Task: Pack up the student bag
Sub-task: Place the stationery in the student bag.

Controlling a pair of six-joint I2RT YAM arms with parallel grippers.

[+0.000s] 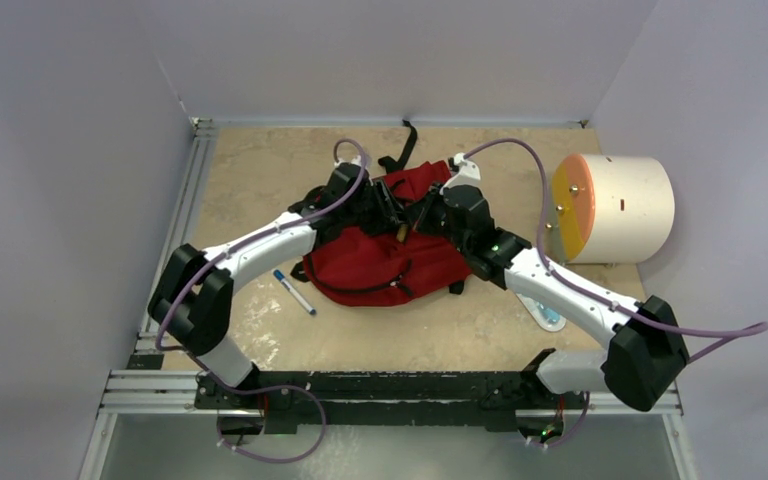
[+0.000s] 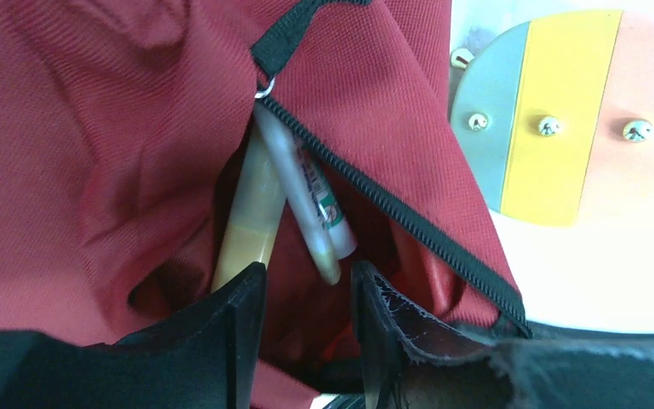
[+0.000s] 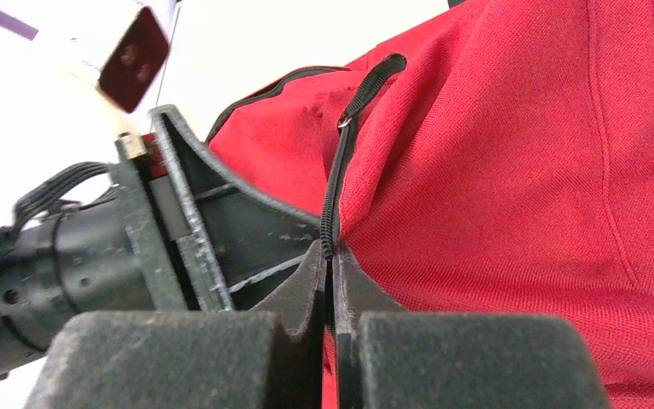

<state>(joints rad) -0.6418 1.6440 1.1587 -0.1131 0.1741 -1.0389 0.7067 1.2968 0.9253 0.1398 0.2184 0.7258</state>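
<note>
The student bag (image 1: 380,262) is a dark-red backpack lying flat mid-table, and both grippers meet at its upper part. My left gripper (image 2: 306,281) stands open at the mouth of a pocket with nothing between its fingers. Just beyond its tips, a yellowish marker (image 2: 251,213) and a white labelled marker (image 2: 317,209) lie inside the pocket. My right gripper (image 3: 329,256) is shut on the bag's black zipper edge (image 3: 334,200) and holds the opening up. In the top view the left gripper (image 1: 385,205) and the right gripper (image 1: 430,215) face each other closely.
A blue-capped pen (image 1: 293,291) lies on the table left of the bag. A cream cylinder (image 1: 620,207) with an orange-yellow face stands at the right. A pale flat item (image 1: 546,315) lies partly under the right arm. Grey walls enclose the table.
</note>
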